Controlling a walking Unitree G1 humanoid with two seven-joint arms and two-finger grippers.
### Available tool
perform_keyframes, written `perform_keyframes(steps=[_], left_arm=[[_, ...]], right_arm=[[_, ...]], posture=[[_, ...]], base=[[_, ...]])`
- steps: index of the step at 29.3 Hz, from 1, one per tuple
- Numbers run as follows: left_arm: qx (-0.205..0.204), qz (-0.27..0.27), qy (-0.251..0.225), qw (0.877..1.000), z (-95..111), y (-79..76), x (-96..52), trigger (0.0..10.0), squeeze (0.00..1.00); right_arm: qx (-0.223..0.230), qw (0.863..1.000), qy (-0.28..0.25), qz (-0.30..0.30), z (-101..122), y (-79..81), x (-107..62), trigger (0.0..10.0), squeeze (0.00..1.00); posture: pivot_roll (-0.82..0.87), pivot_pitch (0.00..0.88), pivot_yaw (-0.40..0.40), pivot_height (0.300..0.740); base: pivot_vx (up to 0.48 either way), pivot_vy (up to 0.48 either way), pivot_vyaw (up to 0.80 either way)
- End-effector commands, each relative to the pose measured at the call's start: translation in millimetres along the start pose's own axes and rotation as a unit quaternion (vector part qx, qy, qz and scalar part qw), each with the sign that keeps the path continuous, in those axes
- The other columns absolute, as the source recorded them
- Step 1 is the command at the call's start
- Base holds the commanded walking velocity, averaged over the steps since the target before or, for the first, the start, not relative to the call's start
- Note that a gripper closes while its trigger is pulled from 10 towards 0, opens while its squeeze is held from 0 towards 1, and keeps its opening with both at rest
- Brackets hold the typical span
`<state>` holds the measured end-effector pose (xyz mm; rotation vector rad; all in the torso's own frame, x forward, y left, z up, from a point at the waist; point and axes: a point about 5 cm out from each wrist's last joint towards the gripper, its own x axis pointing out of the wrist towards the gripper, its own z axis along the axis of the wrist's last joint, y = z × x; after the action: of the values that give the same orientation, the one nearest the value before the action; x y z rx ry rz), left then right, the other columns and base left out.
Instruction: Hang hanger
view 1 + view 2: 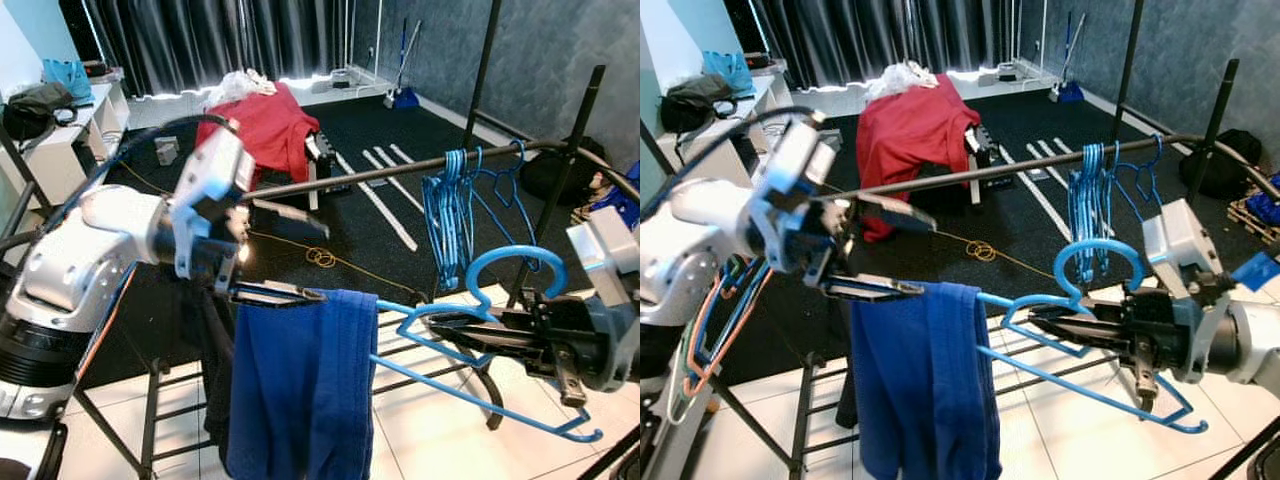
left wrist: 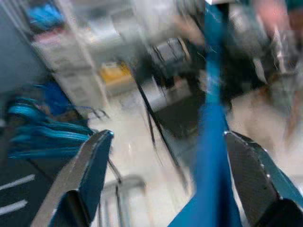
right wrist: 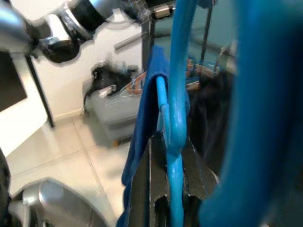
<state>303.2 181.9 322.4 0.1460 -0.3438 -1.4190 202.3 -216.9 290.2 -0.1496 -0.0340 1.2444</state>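
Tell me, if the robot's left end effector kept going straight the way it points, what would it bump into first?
Probably the blue cloth draped on the blue hanger. The left end effector points toward the robot's right, its lower finger right at the cloth's top edge. Depth is hard to judge.

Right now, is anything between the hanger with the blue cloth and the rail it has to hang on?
Nothing visible blocks it. The hanger, held by the right claw, sits below and in front of the rail. The other hangers bunch further along, leaving bare rail above the blue cloth.
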Motion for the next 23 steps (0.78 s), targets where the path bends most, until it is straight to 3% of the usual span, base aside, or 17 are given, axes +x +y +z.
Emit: perform_keyframes(steps=[1,2,4,5,8,9,13,15,18,20,23], left_arm=[[-0.04,0.065,-0.04,0.996,-0.7,10.7,-39.3,10.0,1.0],[-0.056,0.088,-0.051,0.993,-5.4,12.5,-52.3,10.0,1.0],[-0.056,0.088,-0.051,0.993,-5.4,12.5,-52.3,10.0,1.0],[-0.079,0.092,-0.056,0.991,-14.0,8.7,-62.0,10.0,0.0],[-0.101,0.081,-0.059,0.99,-23.7,0.9,-66.7,10.0,0.0],[-0.125,0.058,-0.063,0.989,-32.3,-9.4,-67.3,10.0,0.0],[-0.141,0.038,-0.065,0.987,-39.2,-18.6,-65.7,10.0,0.0],[-0.166,-0.011,-0.09,0.982,-45.9,-35.4,-55.6,10.0,0.0],[-0.166,-0.011,-0.09,0.982,-45.9,-35.4,-55.6,10.0,0.0],[-0.177,-0.051,-0.113,0.976,-47.1,-45.8,-43.8,10.0,0.0],[-0.179,-0.063,-0.118,0.975,-47.5,-48.7,-38.8,10.0,0.0]], right_arm=[[-0.033,0.998,-0.047,-0.009,23.9,0.7,-11.3,0.0,0.0],[-0.042,0.997,-0.061,-0.011,31.6,1.3,-15.1,0.0,0.0],[-0.042,0.997,-0.061,-0.011,31.6,1.3,-15.1,0.0,0.0],[-0.053,0.996,-0.077,-0.013,41.1,2.2,-19.8,0.0,0.0],[-0.065,0.994,-0.085,-0.017,49.5,2.8,-24.6,0.0,0.0],[-0.077,0.993,-0.089,-0.021,56.1,3.2,-28.5,0.0,0.0],[-0.086,0.992,-0.089,-0.025,60.8,3.8,-31.3,0.0,0.0],[-0.095,0.991,-0.086,-0.028,66.4,4.8,-33.1,0.0,0.0],[-0.095,0.991,-0.086,-0.028,66.4,4.8,-33.1,0.0,0.0],[-0.095,0.991,-0.086,-0.027,68.1,5.8,-31.7,0.0,0.0],[-0.094,0.991,-0.087,-0.025,68.5,6.3,-30.9,0.0,0.0]], posture=[[-0.16,0.0,0.057,0.74],[-0.16,0.0,0.057,0.74],[-0.16,0.0,0.057,0.74],[-0.16,0.0,0.058,0.74],[-0.17,0.0,0.058,0.74],[-0.17,0.0,0.058,0.74],[-0.18,0.0,0.058,0.74],[-0.18,0.0,0.053,0.74],[-0.18,0.0,0.053,0.74],[-0.17,0.0,0.052,0.74],[-0.17,0.0,0.051,0.74]], base=[[0.0,0.0,0.0],[0.0,0.0,0.0],[0.0,0.0,0.0],[0.0,0.0,0.0],[0.0,0.0,0.0],[0.0,0.0,0.0],[0.0,0.0,0.0],[0.0,0.0,0.0],[0.0,0.0,0.0],[0.0,0.0,0.0],[0.0,0.0,0.0]])
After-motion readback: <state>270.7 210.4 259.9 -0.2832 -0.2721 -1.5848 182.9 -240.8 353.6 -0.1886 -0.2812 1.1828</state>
